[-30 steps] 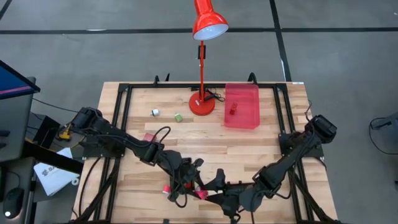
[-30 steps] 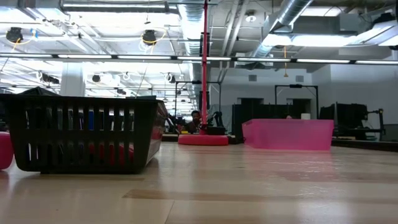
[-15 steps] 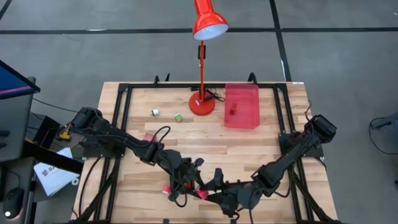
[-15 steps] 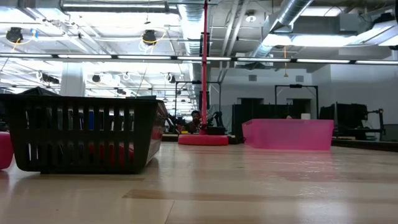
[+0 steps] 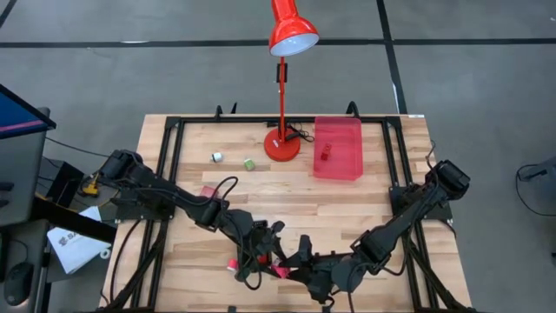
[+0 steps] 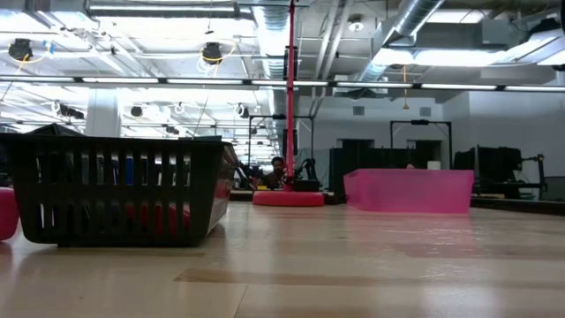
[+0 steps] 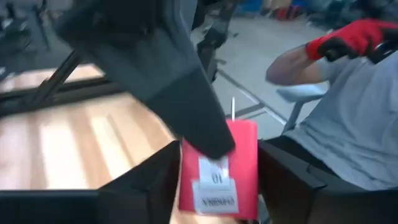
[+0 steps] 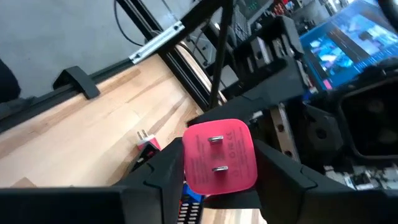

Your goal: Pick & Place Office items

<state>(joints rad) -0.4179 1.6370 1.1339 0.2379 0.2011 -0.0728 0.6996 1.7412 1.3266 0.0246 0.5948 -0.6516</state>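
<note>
A red plug block, with a white label and two metal prongs, hangs above the table's near edge between both grippers. My left gripper and my right gripper meet on it there. Other office items lie apart on the wood: a pink piece, another pink one, a white one and a green one. A small red piece lies in the translucent red tray. My left gripper has the block's two narrow sides between its fingers, coming about level from the table's left. The block is upright, prongs up, clear of the table. My right gripper pinches the label face and the opposite face, with one finger lying across the label face. It comes about level from the table's right.
The red desk lamp stands at the far middle, next to the tray. In the low view a black slatted basket stands at the left. A person in a grey shirt and red glove sits beside the table.
My right gripper's fingers have drawn together onto the red plug block. Both arms have kept their place, and the block has stayed where it hangs.
</note>
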